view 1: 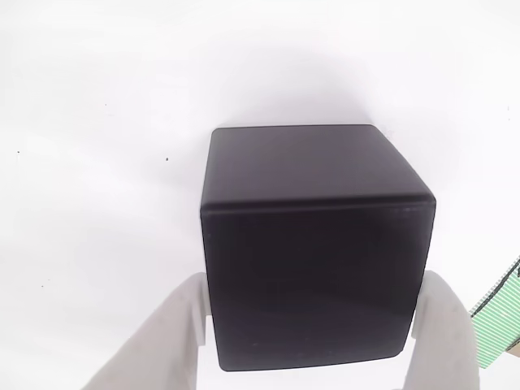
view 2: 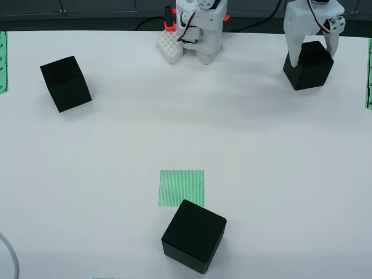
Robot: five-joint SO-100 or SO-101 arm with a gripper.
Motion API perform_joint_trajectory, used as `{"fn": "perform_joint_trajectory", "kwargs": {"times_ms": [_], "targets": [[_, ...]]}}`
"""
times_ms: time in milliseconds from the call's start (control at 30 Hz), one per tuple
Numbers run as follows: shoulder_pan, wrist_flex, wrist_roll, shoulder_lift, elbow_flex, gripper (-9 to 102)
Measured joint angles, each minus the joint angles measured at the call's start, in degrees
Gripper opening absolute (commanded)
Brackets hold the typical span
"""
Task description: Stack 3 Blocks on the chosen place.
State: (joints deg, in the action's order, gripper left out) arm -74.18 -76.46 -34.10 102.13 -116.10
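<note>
— Scanning the view from above, left to right: left block (view 2: pixel 65 83), tilted on the white table (view 2: pixel 279 151), far up-left of the green striped patch (view 2: pixel 181 188).
— And nearer that patch?
— Middle block (view 2: pixel 193 235), touching its lower edge, overlapping slightly.
— Far right?
— Third block (view 2: pixel 308 64), well up-right of the patch, clasped by the gripper (view 2: pixel 313 55).
— Fingers?
— Closed against both sides; in the view riding on the gripper, white fingers (view 1: pixel 175 341) flanking the cube's lower corners.

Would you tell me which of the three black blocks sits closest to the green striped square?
The block at the bottom centre of the overhead view, just below the green striped square; the other two lie far off, top left and top right.
</note>
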Motion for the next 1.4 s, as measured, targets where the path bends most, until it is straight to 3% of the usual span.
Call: {"fn": "perform_joint_trajectory", "kwargs": {"times_ms": [533, 1400], "targets": [[9.3, -9.4, -6.8, 8.3, 3.4, 11], [51.1, -12.9, -34.6, 10.7, 16.2, 11]]}}
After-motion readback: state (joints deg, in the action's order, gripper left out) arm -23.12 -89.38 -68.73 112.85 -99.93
